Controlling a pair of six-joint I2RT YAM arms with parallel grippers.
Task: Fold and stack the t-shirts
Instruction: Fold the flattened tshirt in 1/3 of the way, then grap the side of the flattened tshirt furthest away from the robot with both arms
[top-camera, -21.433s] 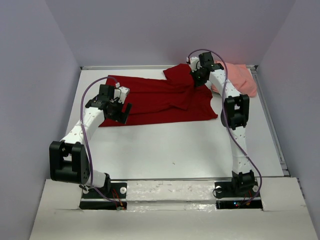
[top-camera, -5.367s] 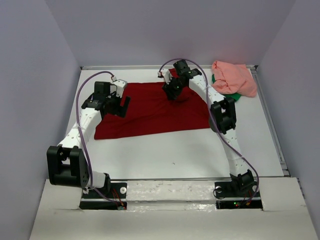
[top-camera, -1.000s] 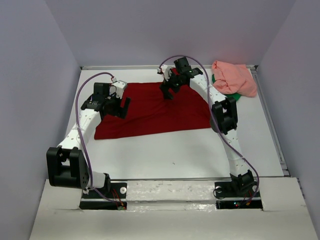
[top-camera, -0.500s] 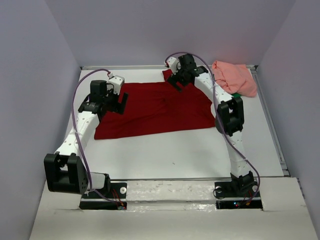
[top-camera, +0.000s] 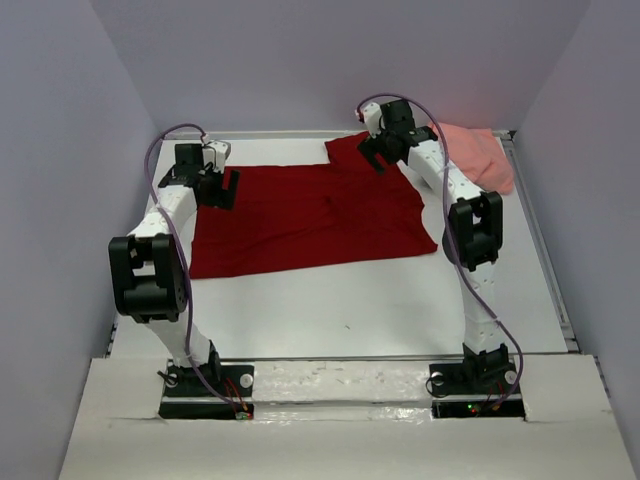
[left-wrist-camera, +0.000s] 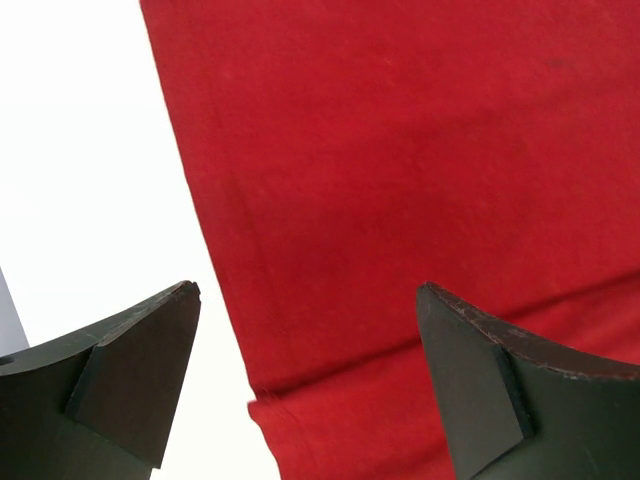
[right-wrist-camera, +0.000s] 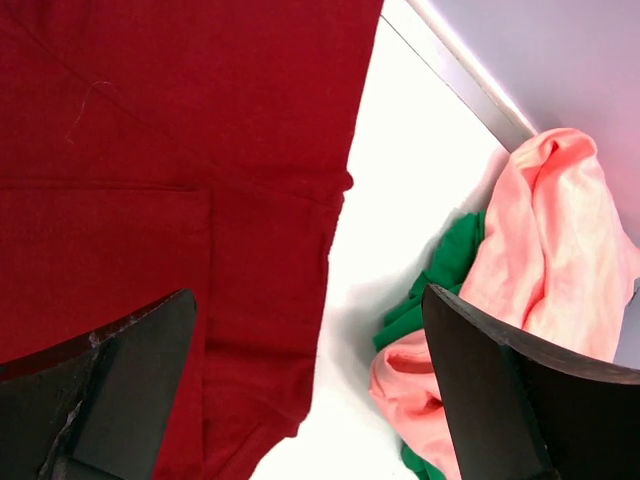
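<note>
The left gripper (left-wrist-camera: 308, 300) hangs with jaws spread wide over the left hem of the dark red cloth t-shirt (top-camera: 310, 215), which lies flat across the far half of the white table (top-camera: 350, 300). The right gripper (right-wrist-camera: 308, 295) — also released, jaws apart — hovers above the shirt's far right edge. Near it, in the far right corner, sits a crumpled salmon pink t-shirt (top-camera: 482, 158) — a scrap of green fabric (right-wrist-camera: 445, 265) shows at its edge.

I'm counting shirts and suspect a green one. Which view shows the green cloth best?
Right wrist: the green cloth peeks out among folds of the pink shirt. Top external shows the pink shirt but no green I can make out; left wrist shows only the red shirt.
</note>
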